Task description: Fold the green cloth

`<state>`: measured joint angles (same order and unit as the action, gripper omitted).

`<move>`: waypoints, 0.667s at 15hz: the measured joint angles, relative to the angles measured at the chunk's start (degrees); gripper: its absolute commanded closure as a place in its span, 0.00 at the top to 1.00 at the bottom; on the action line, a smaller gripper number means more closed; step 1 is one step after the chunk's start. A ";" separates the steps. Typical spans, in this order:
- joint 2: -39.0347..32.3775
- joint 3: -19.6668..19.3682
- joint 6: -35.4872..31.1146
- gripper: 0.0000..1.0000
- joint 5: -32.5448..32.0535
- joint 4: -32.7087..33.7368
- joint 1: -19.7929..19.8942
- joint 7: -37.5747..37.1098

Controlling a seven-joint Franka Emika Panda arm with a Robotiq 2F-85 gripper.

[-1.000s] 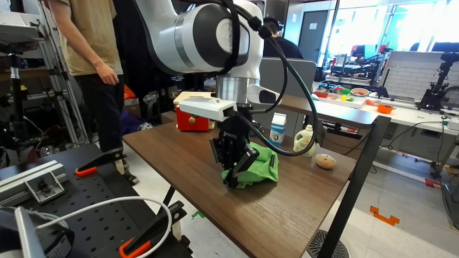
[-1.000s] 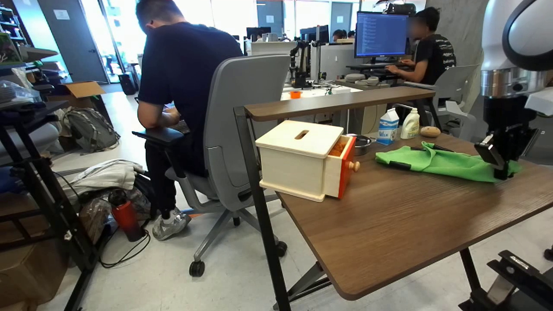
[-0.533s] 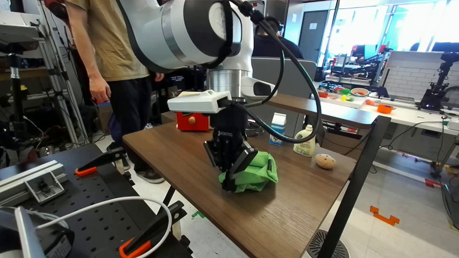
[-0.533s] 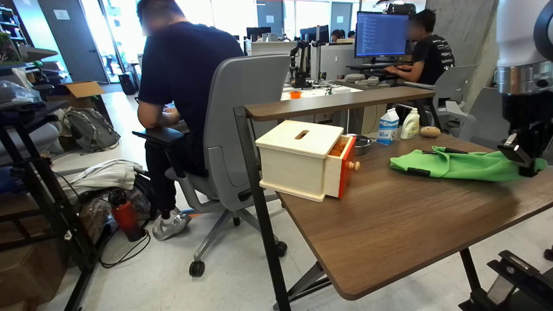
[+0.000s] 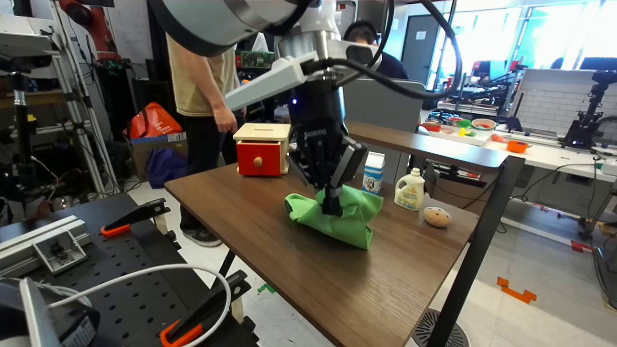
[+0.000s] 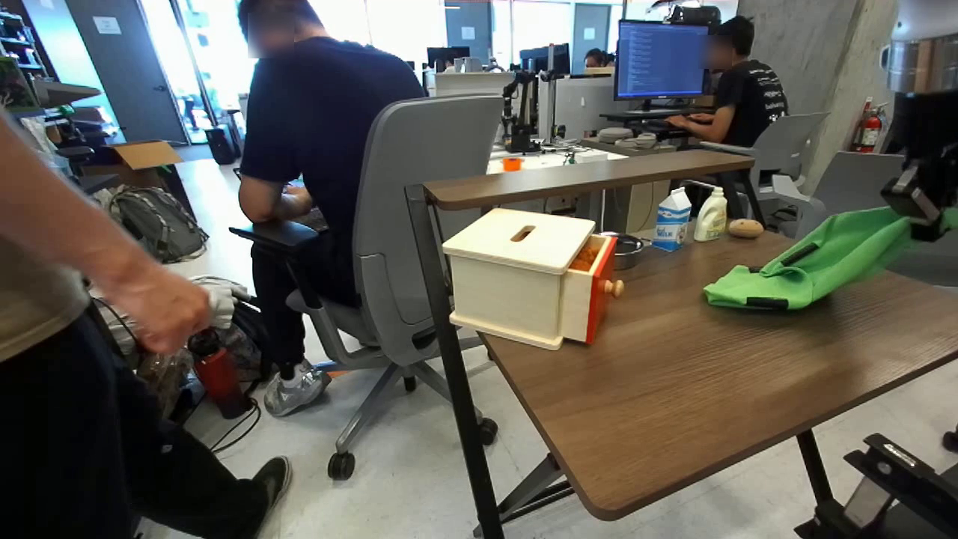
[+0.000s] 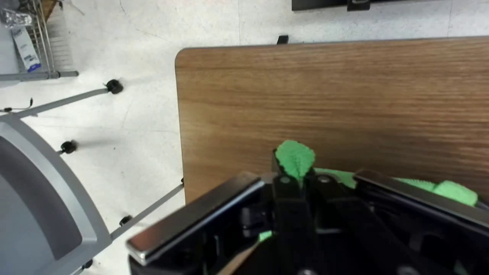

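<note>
The green cloth (image 5: 349, 233) with dark patches lies on the brown table. My gripper (image 5: 332, 206) is shut on one end of it and holds that end raised above the table. In an exterior view, the cloth (image 6: 812, 262) slopes up from the tabletop to my gripper (image 6: 926, 224) at the right edge. Its far part still rests on the table. In the wrist view, a tuft of the cloth (image 7: 295, 157) sticks out between the closed fingertips of my gripper (image 7: 300, 173). More cloth shows behind the fingers, mostly hidden by them.
A wooden box with a red drawer (image 5: 260, 159) stands at a table corner. A milk carton (image 5: 373, 174), a cream bottle (image 5: 409, 190), a metal bowl (image 6: 625, 251) and a tan oval object (image 5: 437, 217) stand beyond the cloth. A raised shelf (image 6: 591, 178) runs along one side.
My gripper has risen and tilted, lifting the cloth's held end off the table. The cloth has shifted a little away from the wooden box. A standing person has moved.
</note>
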<state>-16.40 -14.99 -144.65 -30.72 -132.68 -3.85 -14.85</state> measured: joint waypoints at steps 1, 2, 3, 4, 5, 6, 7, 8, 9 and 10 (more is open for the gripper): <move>0.87 0.53 0.37 0.01 -0.87 0.59 -0.43 -0.54; 1.42 1.21 1.03 0.01 -1.69 1.32 -0.98 -1.04; 1.60 2.13 1.70 0.01 -2.31 2.21 -1.54 -1.46; 1.55 3.21 2.21 0.01 -2.65 3.02 -2.06 -1.75; 1.32 4.34 2.77 0.01 -2.73 3.78 -2.61 -1.83; 0.97 5.46 3.34 0.01 -2.75 4.40 -3.10 -1.88; 0.38 6.55 3.75 0.01 -2.75 5.01 -3.58 -1.92; -0.38 7.46 4.02 0.01 -2.75 5.57 -4.10 -1.95; -1.32 8.22 4.15 0.01 -2.75 6.08 -4.56 -1.97; -2.36 8.85 4.20 0.01 -2.75 6.56 -5.04 -1.98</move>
<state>-18.76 -6.14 -140.45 -33.46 -126.12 -8.89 -16.83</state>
